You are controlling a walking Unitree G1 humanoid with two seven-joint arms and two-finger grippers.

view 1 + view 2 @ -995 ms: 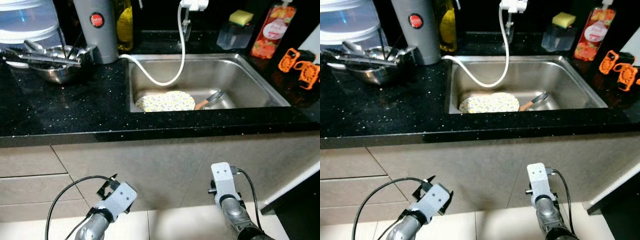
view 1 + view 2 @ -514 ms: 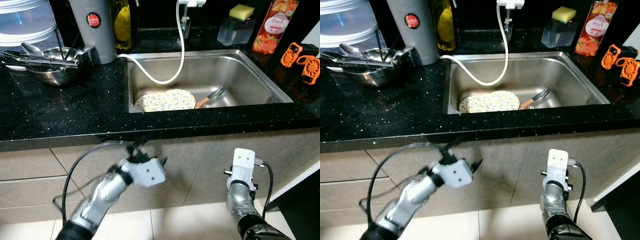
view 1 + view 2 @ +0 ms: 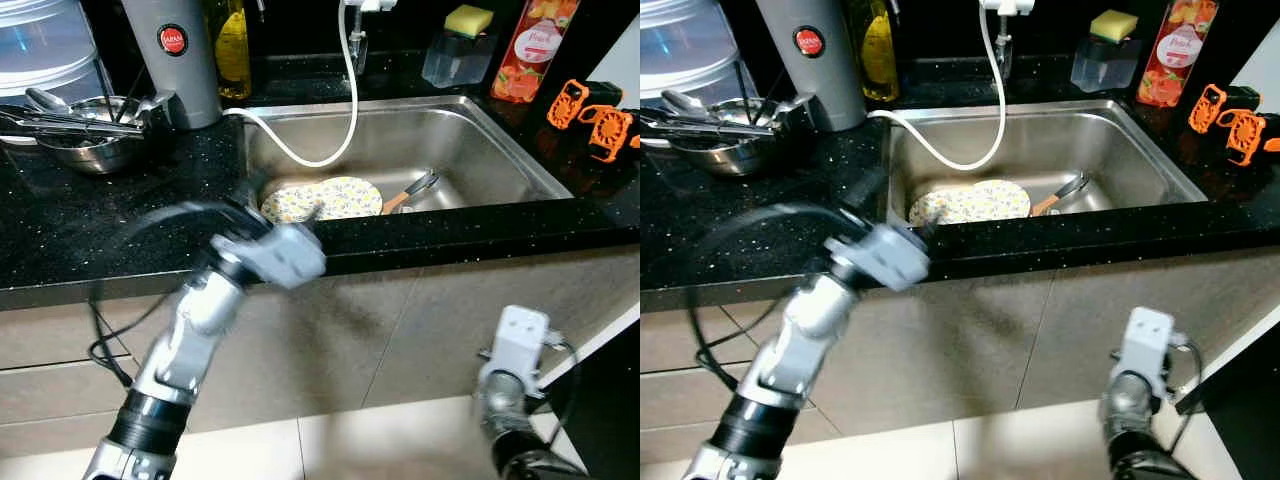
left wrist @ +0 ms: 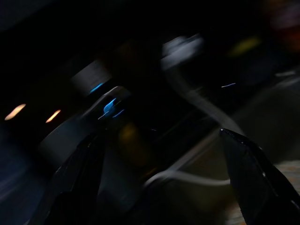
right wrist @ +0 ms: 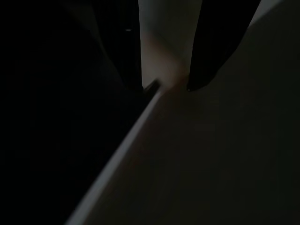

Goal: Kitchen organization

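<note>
Head views: black speckled bench (image 3: 90, 225) w/ steel sink (image 3: 480, 150) set in its right half. In sink, near front wall: yellow-flowered plate (image 3: 325, 197), & just right of it a spatula w/ wooden handle (image 3: 410, 193). White hose (image 3: 345, 110) loops from tap at back edge down into basin.

Back left of bench: clear water container (image 3: 45, 45), steel bowl (image 3: 85, 140) w/ tongs & utensils lying across it, grey cylinder w/ red label (image 3: 170, 60), yellow oil bottle (image 3: 232, 50). Back right: clear holder w/ yellow sponge (image 3: 458, 45), orange-red soap bottle (image 3: 528, 50). Right edge: orange plastic clips (image 3: 590, 115).

Left arm raised to bench front edge, blurred; left pincer (image 3: 308, 212) sits at sink's front rim, near plate. Left wrist view, dark & smeared: two black fingers (image 4: 248, 173) spread wide apart, nothing between them.

Right arm hangs low before cabinet fronts; right pincer (image 5: 166, 56) in right wrist view has fingers parted w/ a gap, holding nothing, floor below.
</note>
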